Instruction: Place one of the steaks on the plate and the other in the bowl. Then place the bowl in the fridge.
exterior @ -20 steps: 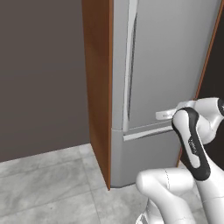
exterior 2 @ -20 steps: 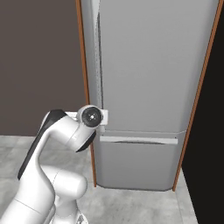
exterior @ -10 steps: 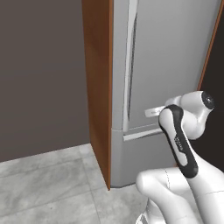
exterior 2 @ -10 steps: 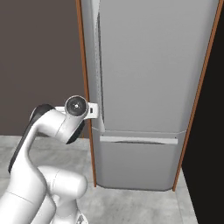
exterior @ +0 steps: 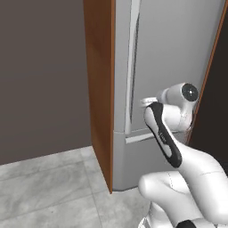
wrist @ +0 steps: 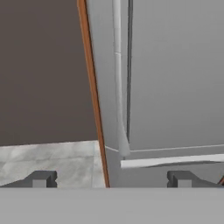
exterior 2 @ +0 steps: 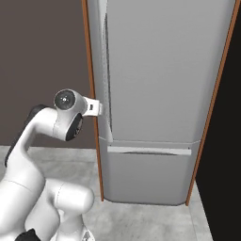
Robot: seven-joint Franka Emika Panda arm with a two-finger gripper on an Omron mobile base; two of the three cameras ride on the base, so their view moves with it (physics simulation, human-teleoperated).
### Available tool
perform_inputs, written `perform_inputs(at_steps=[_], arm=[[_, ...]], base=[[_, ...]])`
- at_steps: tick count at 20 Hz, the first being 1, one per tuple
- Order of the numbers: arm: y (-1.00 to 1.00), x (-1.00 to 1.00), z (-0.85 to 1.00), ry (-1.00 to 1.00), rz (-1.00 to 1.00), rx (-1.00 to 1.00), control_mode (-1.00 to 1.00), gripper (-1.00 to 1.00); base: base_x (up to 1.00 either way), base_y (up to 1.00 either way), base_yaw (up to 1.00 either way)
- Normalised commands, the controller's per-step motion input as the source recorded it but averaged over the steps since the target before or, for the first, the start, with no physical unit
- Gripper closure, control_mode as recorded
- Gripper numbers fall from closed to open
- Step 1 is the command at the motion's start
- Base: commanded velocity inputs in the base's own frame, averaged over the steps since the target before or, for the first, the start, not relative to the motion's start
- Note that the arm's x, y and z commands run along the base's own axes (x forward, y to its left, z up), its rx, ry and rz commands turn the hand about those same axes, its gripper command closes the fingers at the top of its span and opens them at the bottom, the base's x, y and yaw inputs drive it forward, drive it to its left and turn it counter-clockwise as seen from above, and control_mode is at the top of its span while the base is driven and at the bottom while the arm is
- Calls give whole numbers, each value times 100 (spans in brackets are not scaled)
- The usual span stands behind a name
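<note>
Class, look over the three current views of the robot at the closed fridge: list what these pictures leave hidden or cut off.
- Fridge interior: hidden in all views by its closed doors.
- Fridge top: cut off by the upper edge in both base views.
- Handle top end: cut off by the upper edge in the hand view.
- Tool, open: in the left base view, largely behind the arm's own wrist.

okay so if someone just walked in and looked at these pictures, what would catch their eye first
The tall grey fridge with its door shut, framed by a wood-brown side panel on its left, stands out most. Next comes the white robot arm, its hand raised close to the long vertical bar handle. In the hand view the open gripper points at the handle's lower end.
</note>
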Motion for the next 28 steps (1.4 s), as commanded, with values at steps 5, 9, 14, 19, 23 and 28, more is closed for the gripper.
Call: perform_inputs(at_steps=[5,9,14,19,23,28], arm=[[0,94,23,20,-10,0,-100,-100],[-1,65,21,16,-4,0,-100,-100],[0,26,3,3,0,0,-100,-100],[0,6,-4,-33,0,0,-100,-100],[-1,34,-3,-31,0,0,-100,-100],[-4,64,0,0,0,1,-100,-100]], base=[[0,0,0],[0,0,0],[0,0,0],[0,0,0],[0,0,0],[0,0,0]])
